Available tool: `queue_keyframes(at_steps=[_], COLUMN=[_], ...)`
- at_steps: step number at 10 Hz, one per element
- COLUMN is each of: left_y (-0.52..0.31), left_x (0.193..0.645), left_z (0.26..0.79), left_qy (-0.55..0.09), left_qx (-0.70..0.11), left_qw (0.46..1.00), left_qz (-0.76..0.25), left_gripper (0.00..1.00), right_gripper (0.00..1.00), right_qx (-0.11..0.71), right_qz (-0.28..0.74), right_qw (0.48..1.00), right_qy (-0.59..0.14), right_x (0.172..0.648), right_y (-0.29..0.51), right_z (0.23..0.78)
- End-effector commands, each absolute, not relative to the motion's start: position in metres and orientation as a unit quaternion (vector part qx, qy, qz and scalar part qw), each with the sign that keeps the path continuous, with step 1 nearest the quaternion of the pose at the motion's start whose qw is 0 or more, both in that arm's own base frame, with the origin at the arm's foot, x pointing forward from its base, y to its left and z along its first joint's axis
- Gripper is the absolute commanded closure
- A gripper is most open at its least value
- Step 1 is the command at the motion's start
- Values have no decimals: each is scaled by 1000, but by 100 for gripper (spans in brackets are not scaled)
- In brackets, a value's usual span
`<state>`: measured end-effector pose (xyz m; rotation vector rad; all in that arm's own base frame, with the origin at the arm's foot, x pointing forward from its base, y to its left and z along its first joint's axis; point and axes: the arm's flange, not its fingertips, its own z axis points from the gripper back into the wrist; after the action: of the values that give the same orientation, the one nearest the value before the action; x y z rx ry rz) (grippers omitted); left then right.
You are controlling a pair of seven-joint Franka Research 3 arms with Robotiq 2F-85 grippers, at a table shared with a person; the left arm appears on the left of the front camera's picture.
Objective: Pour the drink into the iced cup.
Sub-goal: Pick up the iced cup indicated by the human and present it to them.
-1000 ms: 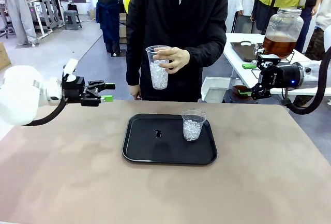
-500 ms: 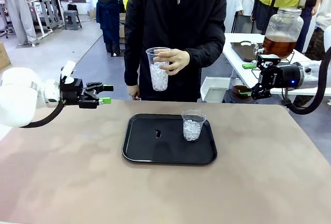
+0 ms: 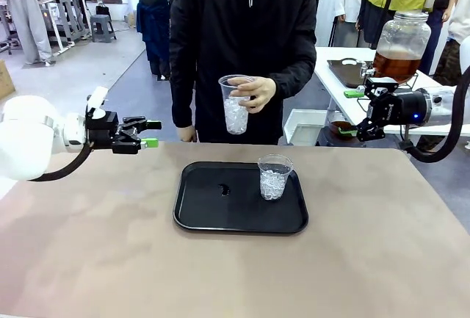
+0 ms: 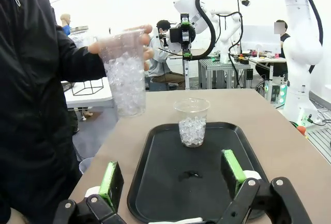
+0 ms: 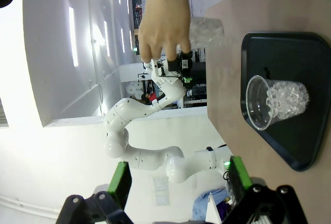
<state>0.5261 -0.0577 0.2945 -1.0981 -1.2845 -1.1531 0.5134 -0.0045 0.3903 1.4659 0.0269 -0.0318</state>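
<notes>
The drink (image 3: 396, 66), an amber liquid, fills the lower part of a clear glass jar (image 3: 401, 35) that stands raised on a wire stand on the white side table (image 3: 334, 59) at the far right, well apart from both cups. The raised position probably leaves room to set a cup beneath the outlet; a small silver tap can be made out. The right gripper (image 3: 349, 112) hovers just beside that stand, fingers spread to full width and holding nothing, probably staged there to work at the jar. The left gripper (image 3: 152, 133) hovers over the far left edge of the brown table (image 3: 110, 259), pointing right toward the middle, fingers likewise fully spread and empty. The person's hand (image 3: 258, 90) grips the held cup (image 3: 236, 109) near its rim, upright, with ice in its lower part, above the far table edge between the two grippers. That grip leaves the lower wall free, which suits a hand-over. The tray cup (image 3: 275, 178), also iced and upright, stands on the far right part of the black tray (image 3: 198, 222) at the table's middle; the tray probably serves to catch spills. No drink is in either cup, so pouring is not yet begun.
</notes>
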Motion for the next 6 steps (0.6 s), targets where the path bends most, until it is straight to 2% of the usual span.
queue_keyframes(at_steps=[1, 6], left_y=[-58, -58], left_x=[528, 528], left_z=[297, 297], left_qy=[-536, -536], left_qx=[-460, -460], left_qw=[521, 521], left_qz=[-479, -479], left_gripper=[0, 0], right_gripper=[0, 0], right_qx=[669, 669], right_qz=[-15, -15], right_qw=[743, 743], right_qy=[10, 10], right_x=[513, 513], right_y=[-4, -4], right_z=[392, 392])
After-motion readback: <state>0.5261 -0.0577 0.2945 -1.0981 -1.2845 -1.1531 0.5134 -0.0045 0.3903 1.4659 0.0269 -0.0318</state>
